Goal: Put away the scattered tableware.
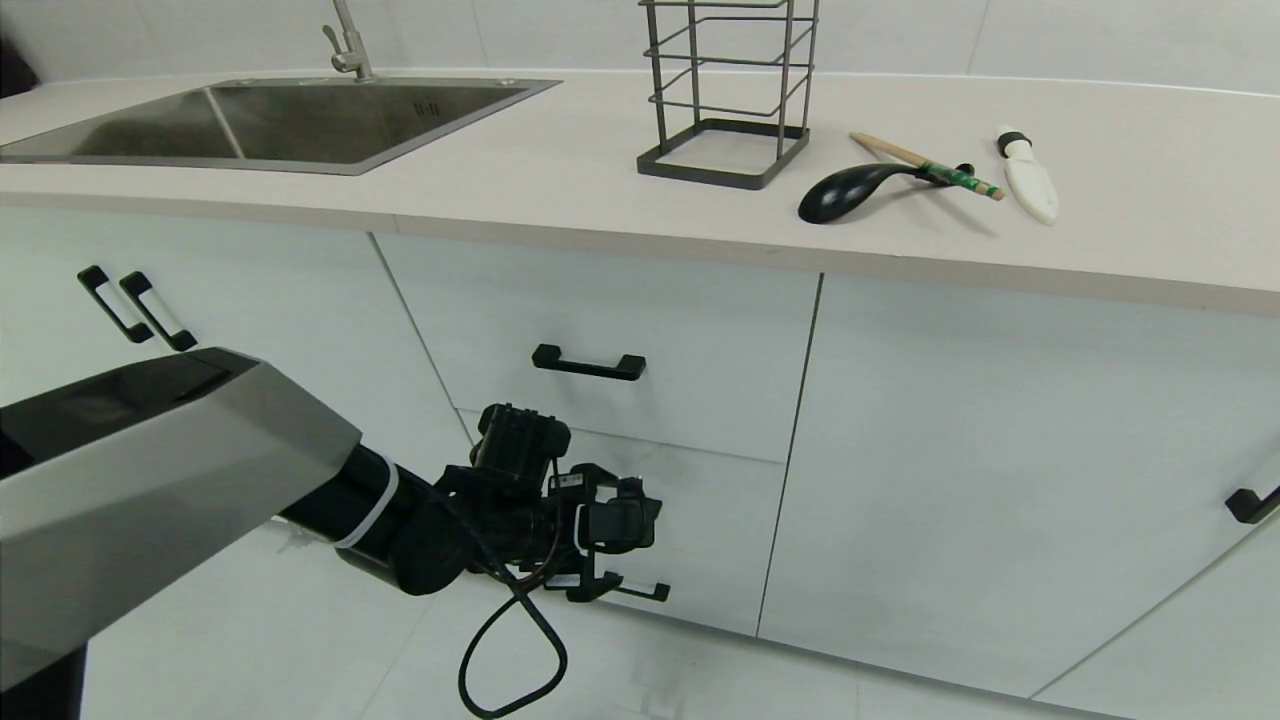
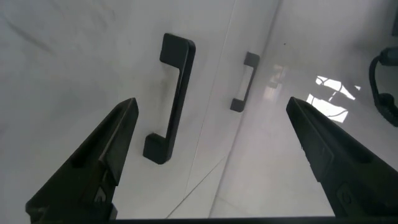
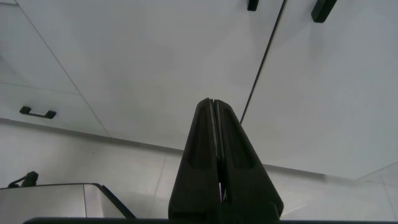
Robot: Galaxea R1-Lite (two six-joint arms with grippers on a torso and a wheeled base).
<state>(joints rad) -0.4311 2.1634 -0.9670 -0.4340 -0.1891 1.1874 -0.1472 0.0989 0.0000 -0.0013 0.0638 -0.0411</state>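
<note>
Left gripper [image 1: 655,550] low in front of the white cabinet fronts [image 1: 900,450], below the level of the counter, fingers spread wide with nothing between them. In the left wrist view, same gripper [image 2: 211,106] facing a black bar handle [image 2: 171,99] on a white panel, apart from it; second black handle [image 2: 244,81] farther along the same front.

Right gripper [image 3: 213,109] pressed fully together, gripping nothing, pointed at white cabinet doors and pale floor.

Higher up, long beige countertop [image 1: 560,200] over the cabinets. Toward its right end, all the scattered tableware lying flat on the bare surface:
- glossy black spoon [image 1: 850,192], bowl toward the front edge;
- wooden chopstick with a green-patterned end [image 1: 925,165], laid across the tip of the spoon's handle and touching it; one stick or a pair lying together, cannot tell;
- white flat utensil with a black band [image 1: 1030,180], just beside the chopstick's green end, on the side away from the spoon.

Near the spoon, on its left, tall black wire rack with a square base [image 1: 725,100], standing upright on the counter.

Well apart at the counter's left end, sunken stainless steel sink [image 1: 300,120], with a metal faucet [image 1: 348,45] at its far rim against the white wall.
</note>
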